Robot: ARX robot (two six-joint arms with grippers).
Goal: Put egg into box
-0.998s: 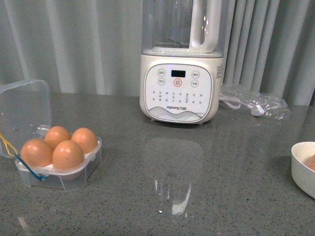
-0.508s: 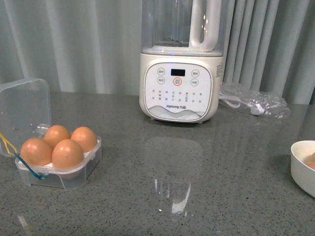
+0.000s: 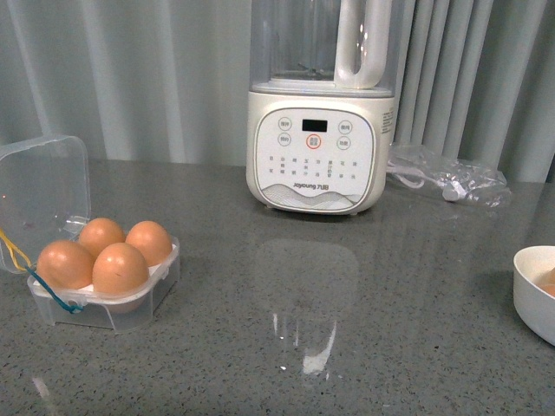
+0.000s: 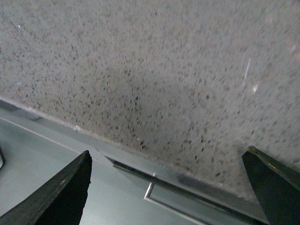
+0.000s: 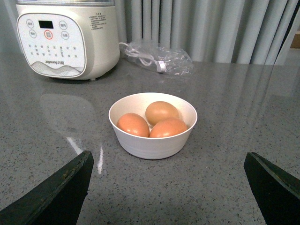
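Box (image 3: 113, 317) holds four eggs (image 3: 120, 267), lid (image 3: 43, 195) up; left end effector (image 4: 166, 187), right end effector (image 5: 168, 187) spread wide, empty.

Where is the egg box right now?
Front view: the box sits on the counter at the far left, lid open, left of and nearer than the blender; the white bowl is at the opposite edge.
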